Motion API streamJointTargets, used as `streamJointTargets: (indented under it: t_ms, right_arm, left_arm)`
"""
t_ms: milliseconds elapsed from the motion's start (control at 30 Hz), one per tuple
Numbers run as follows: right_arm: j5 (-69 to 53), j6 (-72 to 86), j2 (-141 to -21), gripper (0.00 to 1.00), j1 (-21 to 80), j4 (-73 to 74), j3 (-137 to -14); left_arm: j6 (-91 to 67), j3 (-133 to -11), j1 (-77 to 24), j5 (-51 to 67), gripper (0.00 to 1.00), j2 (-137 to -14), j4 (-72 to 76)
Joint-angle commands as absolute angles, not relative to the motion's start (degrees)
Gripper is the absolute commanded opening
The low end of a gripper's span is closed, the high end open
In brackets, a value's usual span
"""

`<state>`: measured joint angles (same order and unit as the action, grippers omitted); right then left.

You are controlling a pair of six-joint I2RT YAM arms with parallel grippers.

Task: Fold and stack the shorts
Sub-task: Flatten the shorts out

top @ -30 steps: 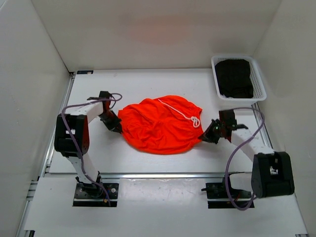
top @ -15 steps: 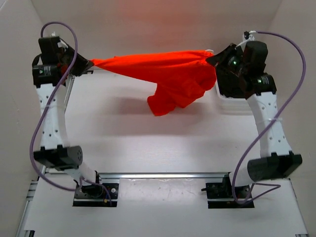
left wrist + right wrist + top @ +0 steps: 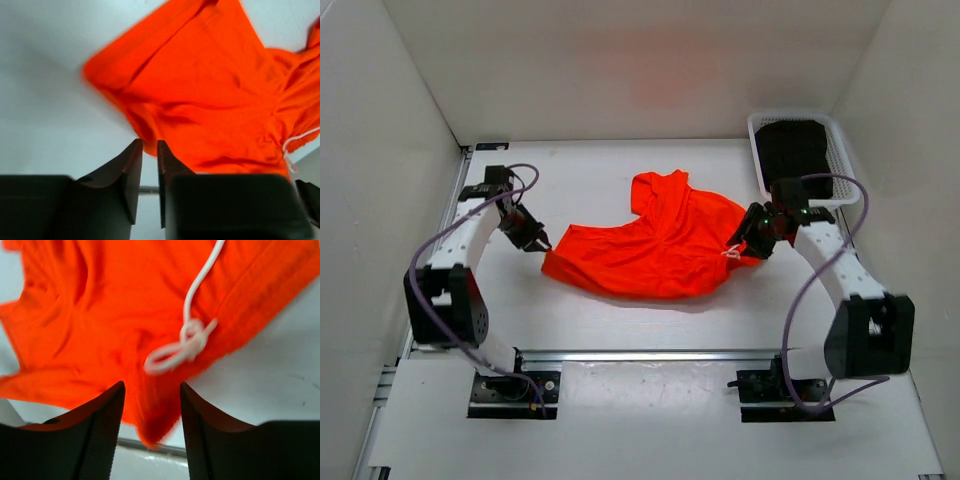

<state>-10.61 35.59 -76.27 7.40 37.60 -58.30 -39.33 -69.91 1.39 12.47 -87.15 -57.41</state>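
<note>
L gripper (image 3: 537, 243) is sitting at the left corner of the shorts (image 3: 650, 245), fingers nearly together; can't tell if pinching. Shorts are lying rumpled mid-table (image 3: 620, 325), white surface showing round every edge. R gripper (image 3: 752, 240) is straddling the right edge w/ fingers apart, basket (image 3: 847, 170) near behind.

The shorts (image 3: 650, 250) are showing thin, matt, softly creased cloth, their cord (image 3: 187, 342) looking like twisted white string. The table (image 3: 620, 315) is showing smooth, matt white. The basket (image 3: 842, 175) is looking like white plastic mesh, holding dark matt cloth (image 3: 795, 155). The fingers (image 3: 97, 435) of the right gripper (image 3: 150, 390) are looking matt black and finely grained.
</note>
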Motion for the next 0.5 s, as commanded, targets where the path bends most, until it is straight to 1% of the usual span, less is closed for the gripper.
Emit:
streamJointTargets:
  t_ms: [0, 33, 67, 133, 167, 233, 267, 333, 400, 433, 467]
  right_arm:
    - [-7.7, 32.5, -79.2, 0.59, 6.9, 38.1, -66.1]
    - [-6.3, 32.5, -77.4, 0.63, 6.9, 38.1, -64.6]
    - [-5.5, 33.1, -75.4, 0.73, 6.9, 38.1, -63.2]
    - [-5.4, 34.4, -69.7, 0.73, 6.9, 38.1, -58.7]
    - [-5.4, 34.9, -68.0, 0.74, 6.9, 38.1, -56.7]
    - [-7.6, 35.7, -62.8, 0.74, 6.9, 39.3, -52.8]
    - [-8.9, 36.6, -61.3, 0.76, 6.9, 39.3, -49.0]
    - [-12.3, 38.1, -57.2, 0.82, 6.9, 39.3, -45.1]
    - [-17.4, 41.4, -54.4, 0.87, 6.9, 37.9, -41.3]
    - [-18.9, 42.6, -53.6, 0.90, 6.9, 37.0, -37.5]
    - [-20.3, 45.0, -52.4, 0.90, 6.9, 35.0, -35.7]
  left_arm:
    - [-36.0, -79.4, -0.3, 11.8, 0.34, -92.7, -57.6]
    - [-35.3, -79.5, -0.3, 9.9, 0.47, -92.7, -57.7]
    - [-35.3, -78.8, -0.9, 9.1, 0.57, -91.9, -57.7]
    - [-35.3, -75.6, -0.9, 7.7, 0.75, -88.5, -57.7]
    - [-35.3, -74.3, -0.9, 6.8, 0.79, -87.5, -57.7]
    - [-36.2, -69.6, -0.9, 5.7, 0.80, -84.0, -57.7]
    - [-36.2, -67.8, -0.9, 5.7, 0.80, -82.9, -57.7]
    - [-37.8, -62.2, -0.9, 5.7, 0.81, -80.3, -55.9]
    - [-38.4, -59.2, -0.9, 8.0, 0.81, -80.3, -54.0]
    - [-38.4, -57.8, -0.9, 9.2, 0.82, -82.2, -52.3]
    - [-38.4, -57.7, -1.4, 10.4, 0.82, -83.3, -51.6]
